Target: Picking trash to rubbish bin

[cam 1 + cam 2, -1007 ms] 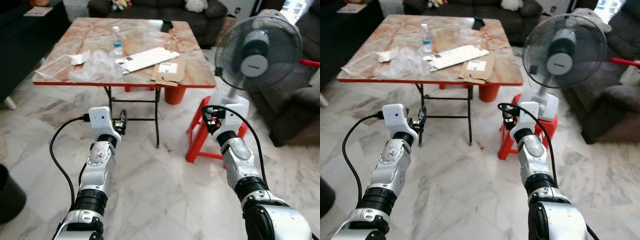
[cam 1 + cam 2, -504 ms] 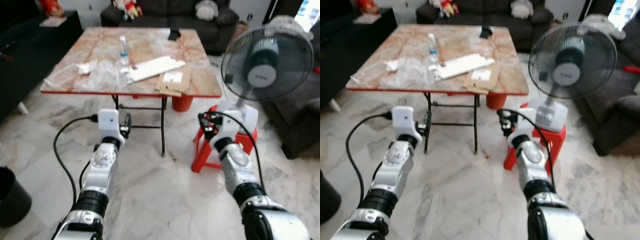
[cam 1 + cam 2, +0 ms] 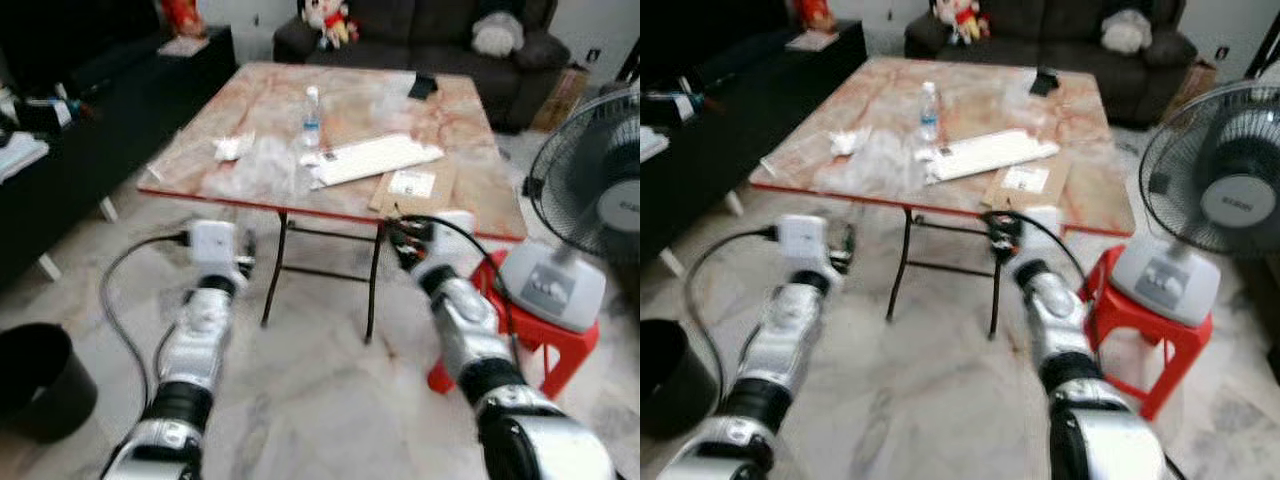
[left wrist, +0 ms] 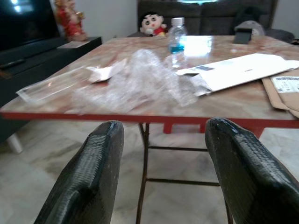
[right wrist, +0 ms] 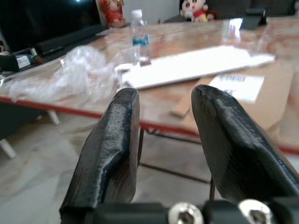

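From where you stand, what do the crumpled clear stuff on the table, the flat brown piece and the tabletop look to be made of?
The crumpled clear stuff looks like thin plastic film: see-through, wrinkled, glinting. The flat brown piece looks like matte cardboard, carrying a white printed label. The tabletop has a glossy marble-pattern surface with a red edge, probably laminate rather than stone, though the pictures cannot settle that.

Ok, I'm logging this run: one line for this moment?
approach table | left gripper open, empty | right gripper open, empty | plastic wrap on table | bin floor left
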Motion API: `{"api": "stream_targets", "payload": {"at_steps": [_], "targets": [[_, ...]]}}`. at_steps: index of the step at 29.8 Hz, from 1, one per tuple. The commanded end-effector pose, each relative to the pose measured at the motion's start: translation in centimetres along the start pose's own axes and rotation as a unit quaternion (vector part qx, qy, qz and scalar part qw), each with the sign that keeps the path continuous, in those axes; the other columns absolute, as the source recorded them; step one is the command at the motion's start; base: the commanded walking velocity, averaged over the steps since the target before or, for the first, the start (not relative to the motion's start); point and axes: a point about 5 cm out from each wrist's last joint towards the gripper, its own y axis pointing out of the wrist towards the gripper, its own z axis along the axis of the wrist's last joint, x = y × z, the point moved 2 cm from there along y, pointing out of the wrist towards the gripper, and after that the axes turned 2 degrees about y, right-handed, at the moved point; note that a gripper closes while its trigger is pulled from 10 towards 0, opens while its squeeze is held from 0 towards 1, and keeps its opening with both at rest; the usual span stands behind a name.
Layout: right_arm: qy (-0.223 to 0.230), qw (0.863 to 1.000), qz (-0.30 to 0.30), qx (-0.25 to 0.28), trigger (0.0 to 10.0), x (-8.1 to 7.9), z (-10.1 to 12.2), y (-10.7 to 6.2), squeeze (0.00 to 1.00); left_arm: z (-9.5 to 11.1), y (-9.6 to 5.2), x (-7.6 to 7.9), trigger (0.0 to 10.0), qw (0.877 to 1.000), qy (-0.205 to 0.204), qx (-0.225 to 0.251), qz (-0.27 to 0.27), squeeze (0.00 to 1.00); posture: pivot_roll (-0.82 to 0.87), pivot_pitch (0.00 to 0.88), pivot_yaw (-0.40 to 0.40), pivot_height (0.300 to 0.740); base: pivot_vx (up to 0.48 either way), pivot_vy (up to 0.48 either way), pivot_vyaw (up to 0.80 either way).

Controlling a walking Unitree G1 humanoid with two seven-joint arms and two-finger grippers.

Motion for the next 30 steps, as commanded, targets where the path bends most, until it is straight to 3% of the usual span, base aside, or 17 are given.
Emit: {"api": "stream_targets", "payload": {"at_steps": [1, 7, 8, 9, 30], "targets": [[0.005, 1.0, 0.022, 0.014, 10.0, -1.7, 0.7, 0.8, 0.0, 0.2, 0.1, -1.3, 10.0, 1.0, 0.007, 0.004, 0.018, 0.0, 0.0, 0.0, -0.063, 0.74, 0.442, 0.0, 0.79], [0.025, 0.999, 0.02, 0.013, 10.0, -1.8, 0.9, 1.1, 0.0, 0.3, 0.1, -1.3, 10.0, 1.0, 0.008, 0.004, 0.02, 0.0, 0.01, 0.0, -0.062, 0.74, 0.442, 0.0, 0.19], [0.027, 0.999, 0.022, 0.017, 10.0, -1.9, 1.0, 1.1, 0.04, 0.3, 0.2, -1.3, 10.0, 1.0, 0.008, 0.005, 0.02, 0.0, 0.01, 0.0, -0.062, 0.74, 0.446, 0.0, 0.0], [0.028, 0.999, 0.021, 0.021, 10.0, -1.9, 1.1, 1.1, 1.0, 0.3, 0.2, -1.3, 10.0, 1.0, 0.009, 0.005, 0.02, 0.0, 0.01, 0.0, -0.062, 0.74, 0.446, 0.0, 0.0], [0.036, 0.998, 0.046, 0.034, 10.0, -3.1, 1.6, 1.4, 1.0, 0.9, 0.3, -1.4, 10.0, 1.0, 0.013, 0.015, 0.023, 0.0, 0.0, 0.0, -0.066, 0.74, 0.441, 0.0, 0.0]]}}
